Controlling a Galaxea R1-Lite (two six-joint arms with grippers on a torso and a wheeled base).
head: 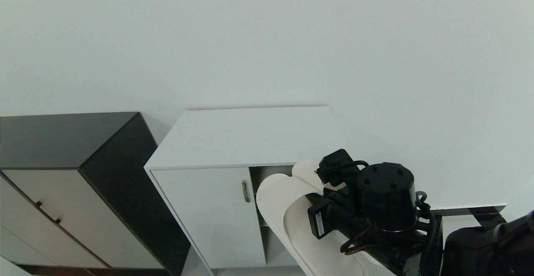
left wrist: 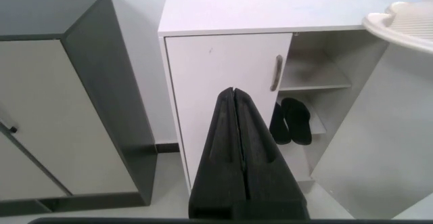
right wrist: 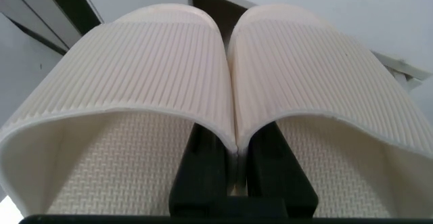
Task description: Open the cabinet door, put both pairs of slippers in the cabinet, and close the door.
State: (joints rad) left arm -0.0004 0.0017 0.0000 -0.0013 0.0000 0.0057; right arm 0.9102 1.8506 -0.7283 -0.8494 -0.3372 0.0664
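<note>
The cabinet [head: 242, 138] stands with its right-hand door [left wrist: 379, 136] swung open and its left-hand door [head: 204, 213] shut; one pair, the black slippers [left wrist: 292, 121], already lies side by side on the lower shelf inside, below an upper shelf [left wrist: 314, 75]. The cream slippers [head: 283, 209] are in the air just in front of the opening, held by the right gripper [right wrist: 237, 176]; its fingers reach one into each slipper and pinch the two adjoining inner walls together. The left gripper [left wrist: 235, 99] hangs before the shut door, fingers pressed together on nothing. So the task looks roughly half done: the cream pair must go inside, then the door must be closed.

The cream slippers are soft-looking slides with broad, rounded, finely ribbed straps and a pebbled footbed; the cabinet is smooth, matt white board with a slim curved metal handle [head: 245, 191]; beside it stands a dark, square-edged cabinet [head: 62, 142].
</note>
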